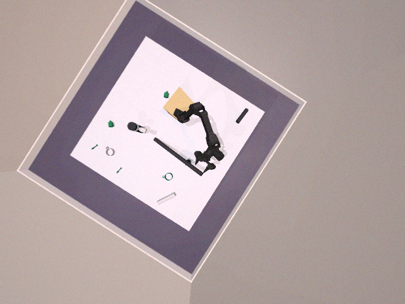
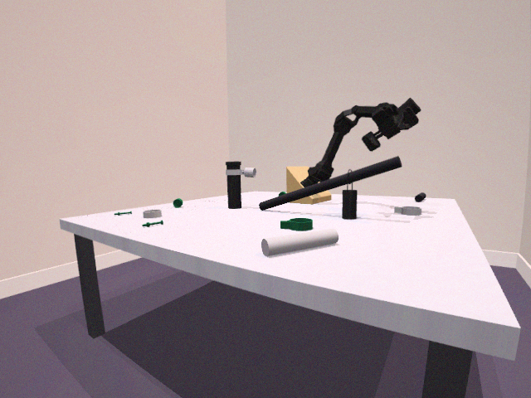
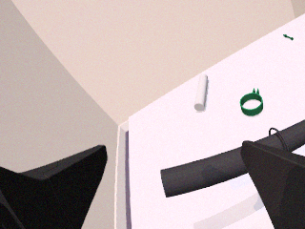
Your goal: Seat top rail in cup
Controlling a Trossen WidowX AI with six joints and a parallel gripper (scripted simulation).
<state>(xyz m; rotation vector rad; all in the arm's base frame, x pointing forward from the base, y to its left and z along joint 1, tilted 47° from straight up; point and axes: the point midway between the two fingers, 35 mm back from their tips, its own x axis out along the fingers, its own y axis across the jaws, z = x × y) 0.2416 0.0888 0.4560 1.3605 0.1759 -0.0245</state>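
Note:
The black rail (image 1: 173, 152) (image 2: 314, 188) (image 3: 205, 174) slants through the wire loop (image 2: 349, 171) of the short black post (image 2: 349, 206). Its low end is near table height, short of and below the pale rail-end cup (image 1: 142, 130) (image 2: 250, 172). The cup points toward the rail side from the brace band (image 2: 233, 172), just under the cap of the big post (image 2: 234, 192) (image 1: 131, 126). My gripper (image 1: 199, 168) (image 3: 175, 152) is open and empty, above the rail's raised end in the exterior view. In the wrist view that end shows between and beyond the fingers; the right finger overlaps it.
A white tube (image 1: 166, 198) (image 2: 299, 242) (image 3: 202, 93) and green band (image 2: 299, 227) (image 3: 252, 113) lie on the near side. A tan wedge (image 1: 178, 99) stands by the arm base. Grey bands (image 2: 152, 213) (image 2: 411, 211), green fittings and a black cylinder (image 1: 242, 115) (image 2: 420, 197) lie around.

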